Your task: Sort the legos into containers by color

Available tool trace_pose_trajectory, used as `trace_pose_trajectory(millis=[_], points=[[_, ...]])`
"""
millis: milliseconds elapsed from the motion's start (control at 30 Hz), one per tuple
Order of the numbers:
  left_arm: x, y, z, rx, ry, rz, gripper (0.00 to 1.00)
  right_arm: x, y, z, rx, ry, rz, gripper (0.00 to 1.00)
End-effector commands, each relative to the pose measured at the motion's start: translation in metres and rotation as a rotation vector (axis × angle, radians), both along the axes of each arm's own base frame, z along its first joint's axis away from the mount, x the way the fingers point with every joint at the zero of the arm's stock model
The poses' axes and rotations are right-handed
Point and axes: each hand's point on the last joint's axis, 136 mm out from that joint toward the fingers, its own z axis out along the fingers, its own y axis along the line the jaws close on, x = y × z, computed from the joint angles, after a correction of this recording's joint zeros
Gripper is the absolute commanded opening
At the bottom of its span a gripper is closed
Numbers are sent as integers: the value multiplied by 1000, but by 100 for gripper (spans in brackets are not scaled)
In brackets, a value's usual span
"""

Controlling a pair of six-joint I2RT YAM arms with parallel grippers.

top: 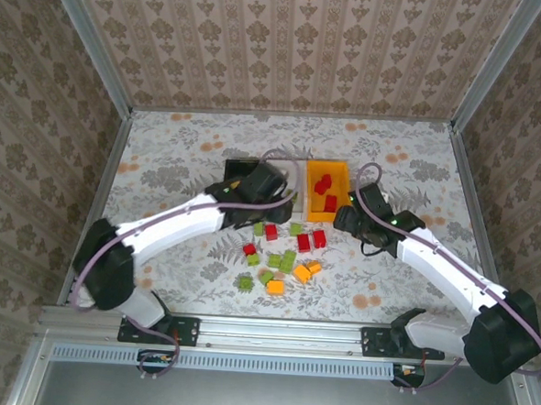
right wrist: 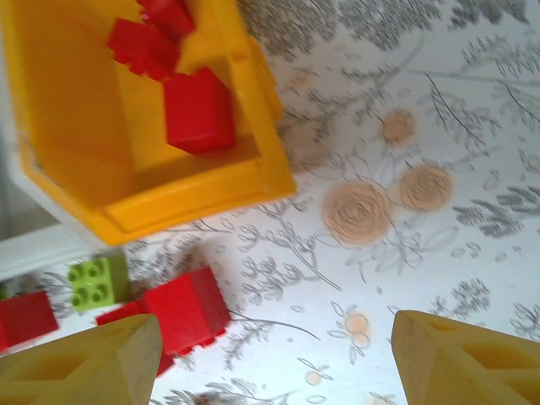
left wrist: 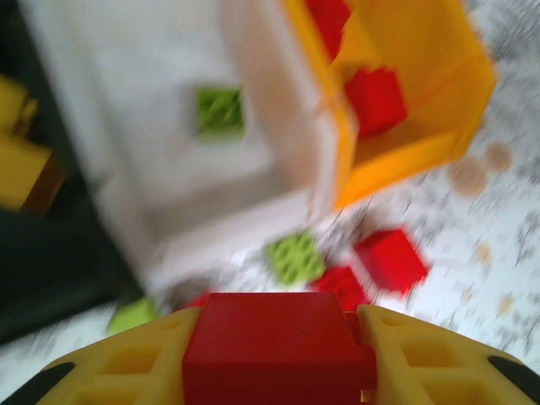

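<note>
Floral-patterned tabletop [top: 185, 252] lies below us. Our left gripper [left wrist: 275, 371] is clenched on a small red plastic brick [left wrist: 270, 333], pinned between its yellow fingers [left wrist: 126, 363], short of the orange plastic bin [left wrist: 405, 160] holding more red bricks [left wrist: 375, 101]. We should clear the white bin [left wrist: 152, 228] before releasing. Our right gripper [right wrist: 274, 359] hangs spread wide, empty.

Orange rectangular plastic bin [right wrist: 76, 126] at 10 o'clock in the right wrist view looks smooth, slightly glossy, same as the red plastic bricks [right wrist: 198, 110] inside. Flower-printed table covering [right wrist: 439, 110] is matt; the silver frame rail [top: 272, 329] at 6 o'clock overhead looks metal.
</note>
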Motion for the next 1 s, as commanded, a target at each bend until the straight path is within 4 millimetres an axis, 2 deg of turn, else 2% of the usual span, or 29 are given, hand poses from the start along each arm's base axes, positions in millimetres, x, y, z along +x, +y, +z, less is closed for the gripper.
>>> trace_pose_trajectory(millis=[0, 133, 233, 400, 567, 700, 800, 933, 967], points=[[31, -48, 18, -49, -79, -115, 34, -15, -15, -5, -16, 11, -47, 74], [61, -95, 20, -91, -92, -165, 34, -25, -21, -8, -18, 20, -52, 74], [77, -118, 15, -100, -90, -177, 35, -31, -24, -8, -17, 19, -57, 74], [100, -131, -6, -74, -57, -155, 43, -35, -26, -6, -15, 16, -53, 74], [110, -140, -4, -101, -48, -144, 61, -34, -24, -2, -4, 4, -42, 74], [111, -141, 21, -145, -76, -142, 73, -33, -21, -2, 3, 2, -26, 74], [105, -137, 44, -185, -104, -143, 81, -29, -10, -3, 30, -3, 28, 73], [85, -116, 81, -254, -153, -135, 95, -23, 15, -10, 37, -2, 149, 71], [79, -109, 84, -265, -160, -128, 97, -23, 20, -13, 29, 10, 172, 71]])
